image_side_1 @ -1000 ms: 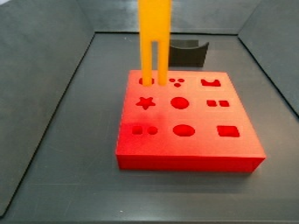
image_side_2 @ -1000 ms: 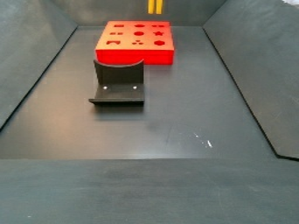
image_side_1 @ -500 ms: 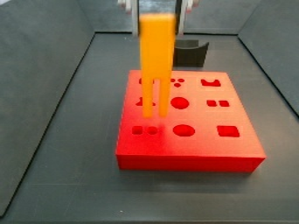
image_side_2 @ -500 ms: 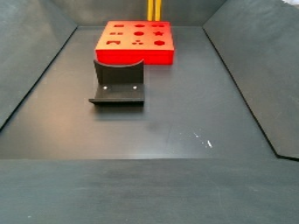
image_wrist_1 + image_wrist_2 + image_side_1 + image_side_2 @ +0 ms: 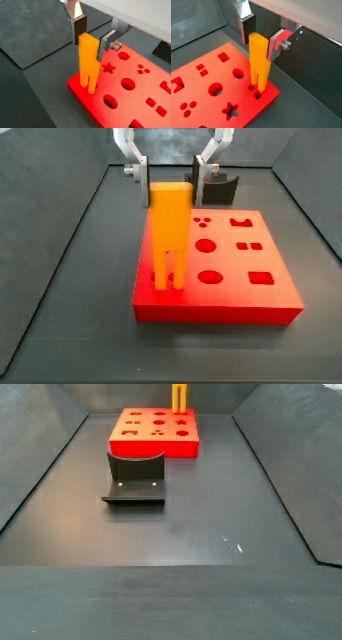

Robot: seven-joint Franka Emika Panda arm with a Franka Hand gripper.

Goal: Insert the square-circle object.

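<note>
Orange square-circle object [image 5: 88,59] upright between end effector [image 5: 92,35] fingers, prongs above red board [image 5: 137,100].

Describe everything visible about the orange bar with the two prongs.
The square-circle object is a tall, narrow bar of smooth orange plastic by its look, solid above and split into two thin prongs below. It stands upright at a corner of the red board, its prong tips just clear of the board's paired holes, all of its length above the surface. The gripper straddles its top; in both wrist views the silver fingers flank the bar and grip it.
</note>
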